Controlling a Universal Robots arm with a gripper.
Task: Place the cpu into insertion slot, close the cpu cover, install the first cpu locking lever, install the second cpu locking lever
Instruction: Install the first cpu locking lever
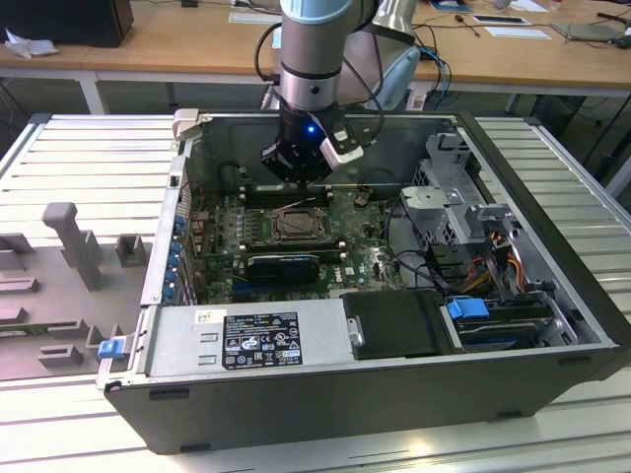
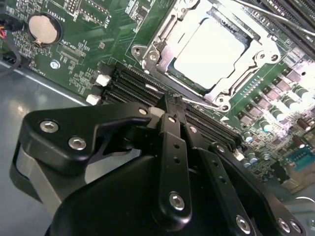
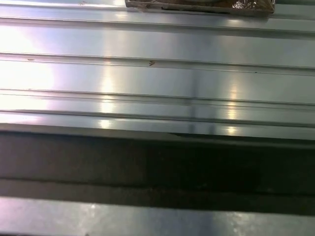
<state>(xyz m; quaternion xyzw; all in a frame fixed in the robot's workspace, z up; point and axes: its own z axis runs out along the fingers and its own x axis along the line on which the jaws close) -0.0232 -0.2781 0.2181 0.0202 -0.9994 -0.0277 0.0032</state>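
Observation:
The cpu (image 2: 209, 51) lies pale and flat in the insertion slot (image 1: 299, 225) on the green board. The silvery cpu cover (image 2: 162, 37) is down around the cpu, its window showing the chip's face. A thin wire lever (image 2: 209, 102) runs along the socket's edge nearest the fingers. In the exterior view my gripper (image 1: 296, 169) hangs just above the board, behind the socket and over the black memory slots (image 2: 135, 81). In the second wrist view the gripper (image 2: 172, 105) is shut, its black fingers meeting with nothing between them.
The open computer case (image 1: 148, 286) lies on a ribbed metal table (image 3: 157, 78). A black card (image 1: 284, 264) sits in front of the socket, with cables and drive bays (image 1: 473, 246) on the exterior view's right. Grey fixtures (image 1: 69, 246) stand on the exterior view's left.

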